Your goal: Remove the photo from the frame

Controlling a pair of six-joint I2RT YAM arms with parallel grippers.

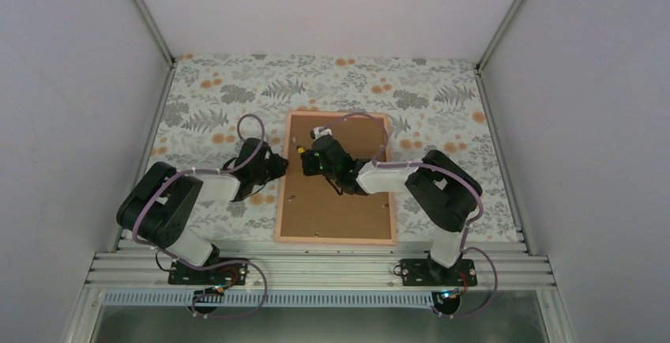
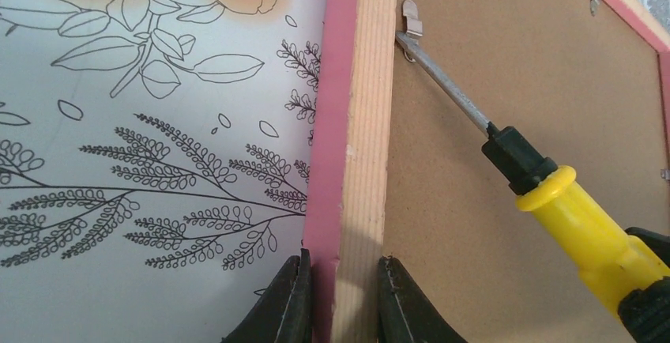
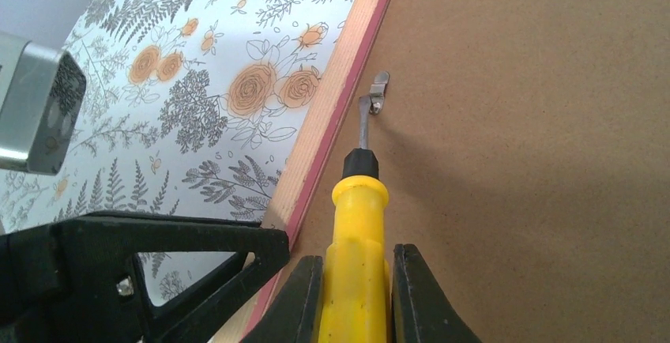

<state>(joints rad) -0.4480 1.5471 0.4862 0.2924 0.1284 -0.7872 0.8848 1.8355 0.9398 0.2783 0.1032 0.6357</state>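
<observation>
We see the frame [image 1: 336, 240] face down mid table [image 1: 442, 90], backing board [image 1: 332, 212] up, long axis running near-to-far btwn the arms. L gripper [image 2: 341, 311] pinches its left rail. R gripper [image 3: 359, 288] is clamped on a yellow screwdriver [image 3: 359, 224], blade tip at the metal clip [image 3: 380, 90] by that rail.

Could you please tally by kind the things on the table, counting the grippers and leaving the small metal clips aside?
frame: 1
backing panel: 1
screwdriver: 1
grippers: 2 (left gripper, right gripper)
Total: 5
</observation>
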